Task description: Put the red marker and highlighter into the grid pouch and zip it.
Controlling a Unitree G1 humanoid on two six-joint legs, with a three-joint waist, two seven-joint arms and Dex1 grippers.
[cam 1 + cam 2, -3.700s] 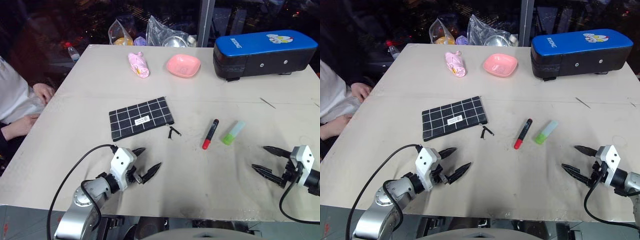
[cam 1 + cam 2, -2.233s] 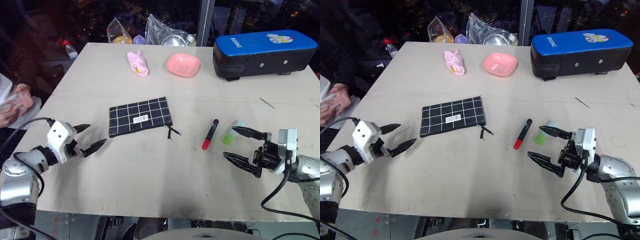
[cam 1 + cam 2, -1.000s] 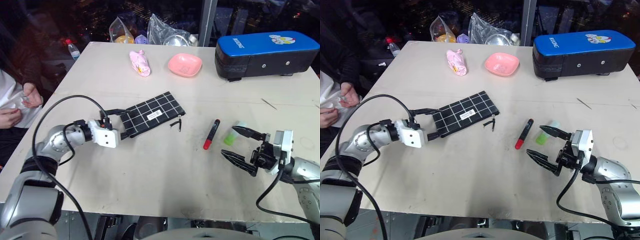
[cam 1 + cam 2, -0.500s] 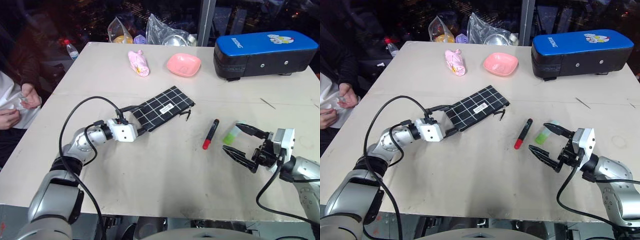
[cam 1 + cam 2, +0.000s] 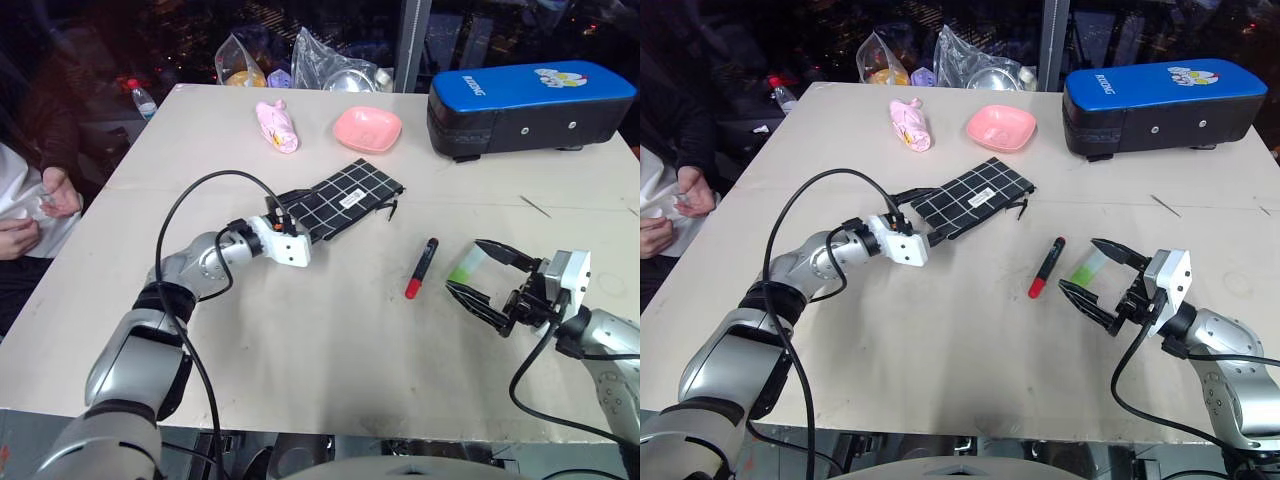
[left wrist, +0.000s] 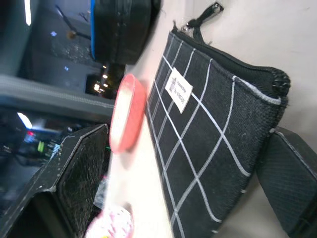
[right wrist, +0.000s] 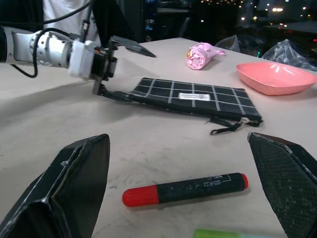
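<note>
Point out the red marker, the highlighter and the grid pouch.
red marker (image 5: 421,266): left eye view, mid-barrel.
highlighter (image 5: 466,265): left eye view, green body.
grid pouch (image 5: 345,203): left eye view, gridded face by the label.

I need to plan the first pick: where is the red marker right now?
In the left eye view the red marker lies right of table centre, between the grid pouch and the highlighter, just ahead of the right gripper.

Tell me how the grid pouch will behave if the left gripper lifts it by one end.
The grid pouch looks like thin, flat fabric, so it would probably sag and droop. It seems empty and light, so it likely slides easily on the table. The zipper pull would probably dangle.
</note>
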